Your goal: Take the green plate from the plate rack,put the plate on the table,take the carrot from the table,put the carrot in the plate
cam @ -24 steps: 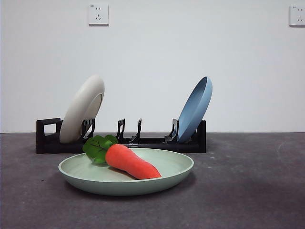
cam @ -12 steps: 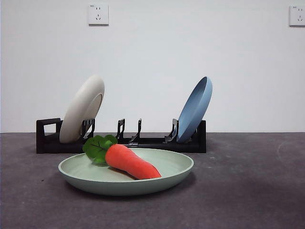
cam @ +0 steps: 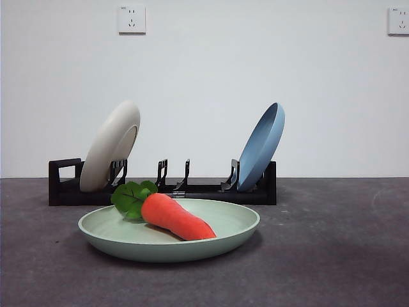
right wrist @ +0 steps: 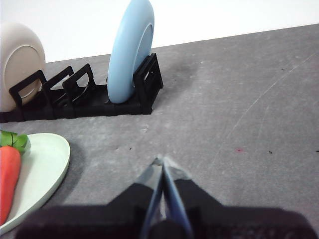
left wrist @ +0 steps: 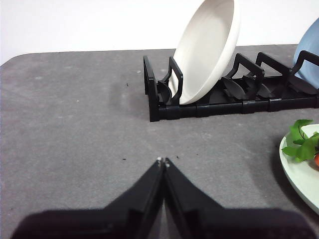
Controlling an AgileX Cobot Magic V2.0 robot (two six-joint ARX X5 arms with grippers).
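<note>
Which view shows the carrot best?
The front view: the whole carrot lies in the green plate, leaves to tip. The right wrist view shows only part of its body at the edge; the left wrist view mostly its leaves.

Matte green plate (cam: 128, 240) holds a smooth carrot (cam: 179, 219) on the rough grey table (cam: 332, 256).

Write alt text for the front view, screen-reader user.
A carrot lies in a green plate on the grey table. Behind it, a black plate rack holds a cream plate and a blue plate leaning upright; no robot hand shows.
</note>
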